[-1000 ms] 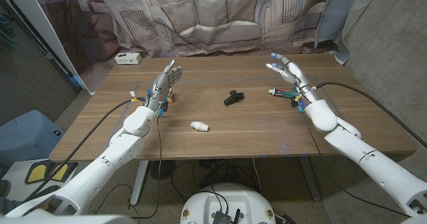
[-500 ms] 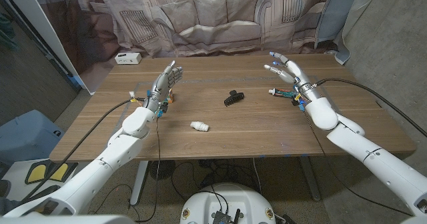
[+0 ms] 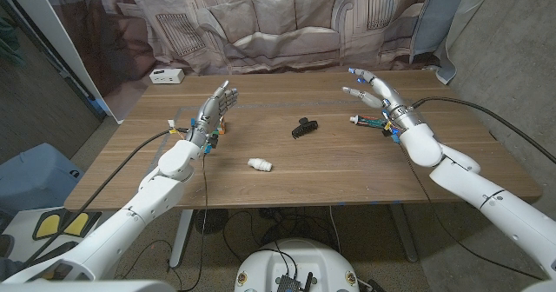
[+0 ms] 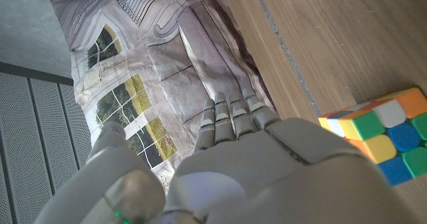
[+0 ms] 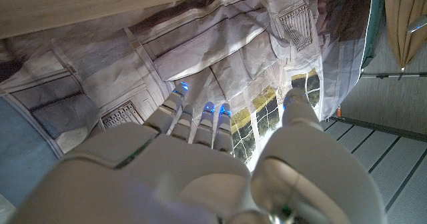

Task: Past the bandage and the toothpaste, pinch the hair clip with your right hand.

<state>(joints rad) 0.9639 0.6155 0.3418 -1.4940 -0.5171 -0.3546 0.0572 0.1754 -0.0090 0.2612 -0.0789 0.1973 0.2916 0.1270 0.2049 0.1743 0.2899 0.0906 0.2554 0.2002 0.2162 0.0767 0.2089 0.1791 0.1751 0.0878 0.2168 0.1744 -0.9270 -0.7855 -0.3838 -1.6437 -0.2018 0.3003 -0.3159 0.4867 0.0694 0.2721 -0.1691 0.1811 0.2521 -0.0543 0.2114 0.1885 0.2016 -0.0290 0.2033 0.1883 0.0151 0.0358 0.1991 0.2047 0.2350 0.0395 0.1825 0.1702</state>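
On wooden table before printed curtain, right hand spread, empty, near toothpaste.

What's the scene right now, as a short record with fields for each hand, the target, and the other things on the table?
right hand: right hand open, fingers spread, raised above the toothpaste, holding nothing
left hand: left hand open, fingers together, beside the puzzle cube
target: hair clip, black, mid-table, untouched, apart from both hands
bandage: bandage roll, white, nearer the robot than the clip
surface: wooden table
far corner: white box
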